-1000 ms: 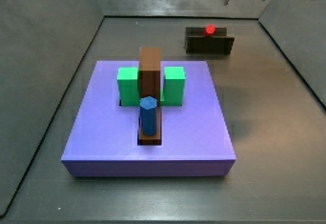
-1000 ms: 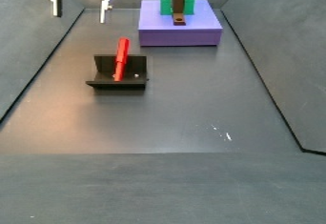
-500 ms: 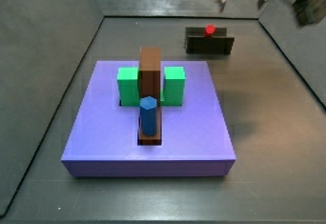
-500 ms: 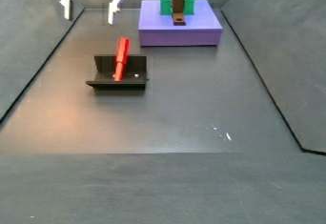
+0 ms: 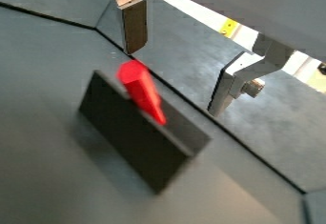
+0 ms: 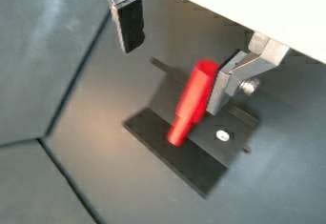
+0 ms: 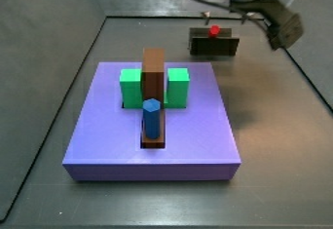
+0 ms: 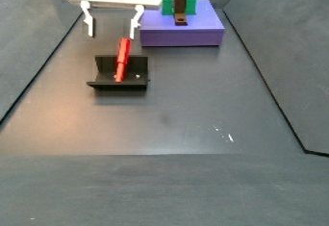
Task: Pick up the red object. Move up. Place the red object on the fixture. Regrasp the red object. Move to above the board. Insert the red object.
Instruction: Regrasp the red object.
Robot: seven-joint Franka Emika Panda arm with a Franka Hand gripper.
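Note:
The red object [image 8: 123,59] is a thin red peg leaning in the dark fixture [image 8: 119,78]; only its tip [image 7: 215,30] shows above the fixture [image 7: 215,46] in a side view. My gripper [image 8: 113,28] hangs open and empty just above the peg's upper end, apart from it, and also shows in a side view [image 7: 225,19]. In both wrist views the peg [image 5: 143,90] [image 6: 192,104] lies below the open gripper [image 5: 176,75] [image 6: 176,78], close to one finger [image 6: 235,75]. The purple board [image 7: 104,145] carries green blocks [image 7: 130,87], a brown bar [image 7: 154,72] and a blue peg [image 7: 152,118].
Grey walls enclose the dark floor on all sides. The board [image 8: 193,36] stands a short way beyond the fixture. The fixture [image 5: 133,132] [image 6: 192,156] sits near a floor seam and a wall corner.
My gripper has come down from high near the back wall to just above the red peg on the fixture. It stays open. The peg and board have not moved.

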